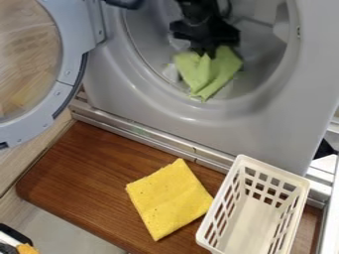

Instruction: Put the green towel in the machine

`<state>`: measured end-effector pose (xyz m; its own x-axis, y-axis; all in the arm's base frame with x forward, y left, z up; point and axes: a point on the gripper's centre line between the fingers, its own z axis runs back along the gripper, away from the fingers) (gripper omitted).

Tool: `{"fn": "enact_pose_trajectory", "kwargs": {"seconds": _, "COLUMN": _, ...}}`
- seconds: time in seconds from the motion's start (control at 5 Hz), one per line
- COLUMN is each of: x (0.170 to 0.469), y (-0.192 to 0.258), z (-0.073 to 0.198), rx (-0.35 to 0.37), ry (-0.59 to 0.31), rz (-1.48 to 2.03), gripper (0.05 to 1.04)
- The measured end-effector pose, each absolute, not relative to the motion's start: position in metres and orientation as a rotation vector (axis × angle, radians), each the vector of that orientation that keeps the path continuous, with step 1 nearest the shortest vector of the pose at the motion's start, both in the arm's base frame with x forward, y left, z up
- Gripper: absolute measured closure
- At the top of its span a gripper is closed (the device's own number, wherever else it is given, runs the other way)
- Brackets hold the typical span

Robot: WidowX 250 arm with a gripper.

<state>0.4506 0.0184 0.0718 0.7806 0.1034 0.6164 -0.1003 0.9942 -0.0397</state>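
The black gripper (206,48) hangs down from the top edge, inside the round opening of the grey machine (179,114). Its fingers are closed on the upper part of the green towel (210,74), which drapes down in folds within the drum mouth, its lowest tip close to the opening's lower rim. Whether the towel touches the drum surface I cannot tell.
The machine's round door (69,64) stands swung out at the left. On the brown wooden board (86,163) in front lies a yellow cloth (169,199), with a white slotted basket (261,218) to its right. Some whitish items lie behind the towel in the drum.
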Motion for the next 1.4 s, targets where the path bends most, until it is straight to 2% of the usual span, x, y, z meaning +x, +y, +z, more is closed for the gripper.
{"fn": "enact_pose_trajectory", "kwargs": {"seconds": 0.2, "x": 0.454, "y": 0.013, "z": 0.07, "rx": 0.005, "ry": -0.656, "rz": 0.086, "gripper": 0.799}}
{"fn": "enact_pose_trajectory", "kwargs": {"seconds": 0.4, "x": 0.451, "y": 0.01, "z": 0.068, "rx": 0.006, "ry": -0.647, "rz": 0.072, "gripper": 0.511}}
{"fn": "enact_pose_trajectory", "kwargs": {"seconds": 0.6, "x": 0.433, "y": 0.008, "z": 0.085, "rx": 0.007, "ry": -0.679, "rz": 0.074, "gripper": 0.208}}
{"fn": "enact_pose_trajectory", "kwargs": {"seconds": 0.8, "x": 0.409, "y": 0.007, "z": 0.102, "rx": -0.001, "ry": -0.717, "rz": 0.066, "gripper": 0.07}}
{"fn": "enact_pose_trajectory", "kwargs": {"seconds": 1.0, "x": 0.373, "y": 0.003, "z": 0.106, "rx": -0.013, "ry": -0.696, "rz": 0.044, "gripper": 0.073}}
{"fn": "enact_pose_trajectory", "kwargs": {"seconds": 1.4, "x": 0.315, "y": -0.007, "z": 0.062, "rx": -0.054, "ry": -0.447, "rz": -0.025, "gripper": 0.082}}
